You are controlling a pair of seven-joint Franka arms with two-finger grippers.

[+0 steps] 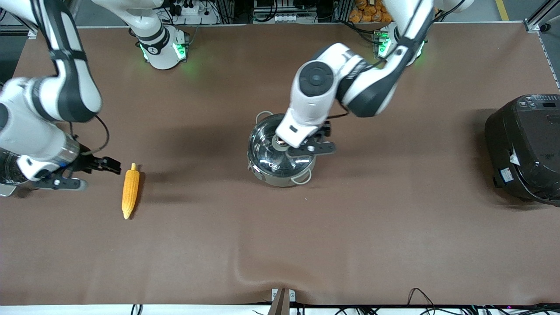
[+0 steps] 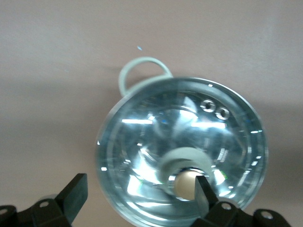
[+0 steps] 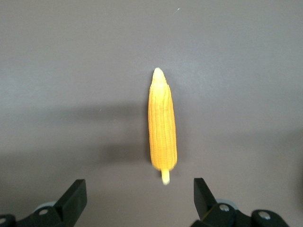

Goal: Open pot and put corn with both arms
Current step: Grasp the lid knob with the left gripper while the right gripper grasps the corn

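Corn [image 1: 130, 190] lies flat on the desk [image 1: 280, 245] toward the right arm's end, tip nearest the front camera. Right tool [image 1: 76, 173] spread open beside it at its 9 o'clock (needs centering over the cob). Pot [image 1: 280, 151] mid-desk, lid on. Left tool [image 1: 302, 146] open over the knob [image 2: 185, 183]; center, then close.

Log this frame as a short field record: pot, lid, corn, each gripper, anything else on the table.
pot: mid-table, upright, closed
lid: clear glass, on the pot, tan knob
corn: lying flat on the table toward the right arm's end, not held
left gripper: over the lid, fingers open, one finger beside the knob, not yet gripping
right gripper: open, empty, high above the table, to one side of the corn's stem end
black cooker: at the left arm's end of the table
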